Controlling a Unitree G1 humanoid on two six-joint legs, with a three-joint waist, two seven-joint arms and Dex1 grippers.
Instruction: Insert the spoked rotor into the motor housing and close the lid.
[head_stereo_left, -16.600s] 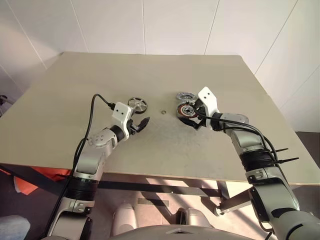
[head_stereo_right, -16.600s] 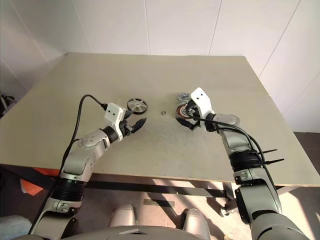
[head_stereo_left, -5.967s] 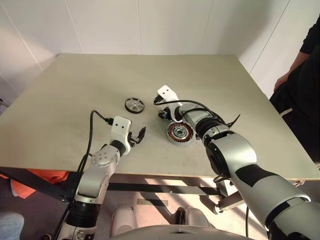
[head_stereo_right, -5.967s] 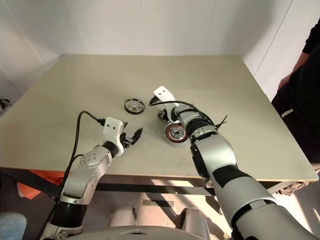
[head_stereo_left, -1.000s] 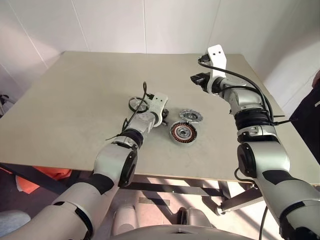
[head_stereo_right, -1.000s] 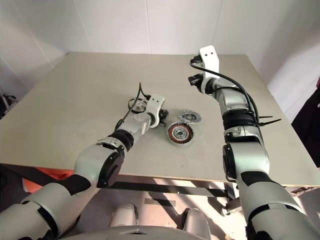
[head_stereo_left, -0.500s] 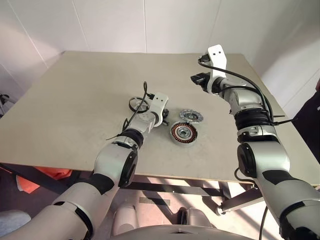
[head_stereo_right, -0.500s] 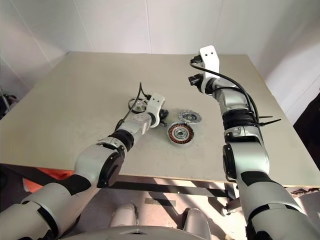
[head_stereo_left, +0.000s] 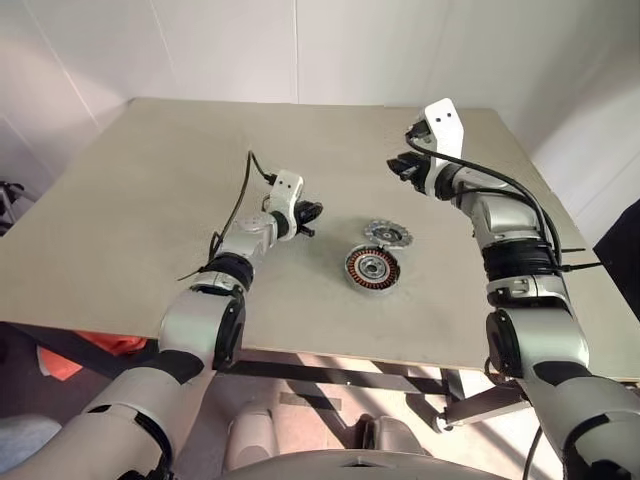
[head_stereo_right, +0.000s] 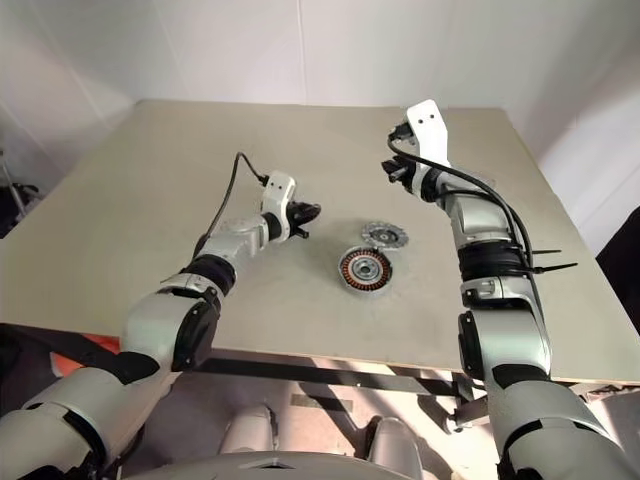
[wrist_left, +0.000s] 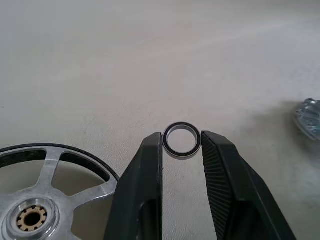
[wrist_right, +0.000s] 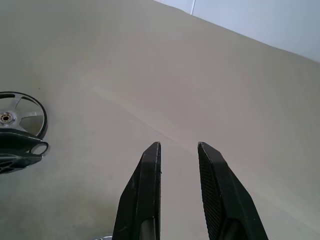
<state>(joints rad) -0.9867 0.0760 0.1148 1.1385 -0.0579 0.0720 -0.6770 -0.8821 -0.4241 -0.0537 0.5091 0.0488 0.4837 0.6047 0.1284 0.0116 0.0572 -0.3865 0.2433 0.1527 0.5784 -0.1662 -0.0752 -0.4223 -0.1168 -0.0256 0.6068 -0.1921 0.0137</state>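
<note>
The motor housing lies on the table with its copper windings facing up. The lid, a notched grey disc, rests just behind it. My left gripper hovers left of the housing, shut on a small dark ring. The spoked rotor lies flat on the table just beside and below that gripper, and it also shows as a dark-rimmed wheel in the right wrist view. My right gripper is raised above the table behind the lid, open with nothing between its fingers.
The beige table stretches wide to the left and far side. A black cable loops from the left wrist over the tabletop. White walls stand behind the table.
My left gripper has lifted and swung left, away from the housing, still pinching the small ring. The right gripper has drifted only slightly.
</note>
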